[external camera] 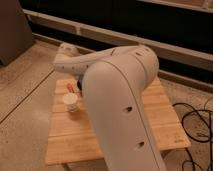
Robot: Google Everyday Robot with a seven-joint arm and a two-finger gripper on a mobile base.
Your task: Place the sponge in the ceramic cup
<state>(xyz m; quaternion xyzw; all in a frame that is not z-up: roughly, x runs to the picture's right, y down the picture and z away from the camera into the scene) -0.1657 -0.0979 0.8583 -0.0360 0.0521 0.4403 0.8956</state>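
Sponge cannot be seen, because the big white arm (120,105) covers the middle of the table (70,142). The ceramic cup (71,102) stands upright on the left part of the wooden table, just beside the arm. It is small, round and cream-white. A little orange-red thing (70,88) lies on the wood just behind the cup; what it is cannot be told.

The arm comes up from the bottom, bends at the top left, and turns down toward the table behind the cup. The gripper is at the end of that bend, high over the far left part of the table, hidden by the arm. Its fingers are together. If they hold something cannot be told.

Around the table is a speckled floor (25,90). Black cables (192,117) lie on the floor at the right.
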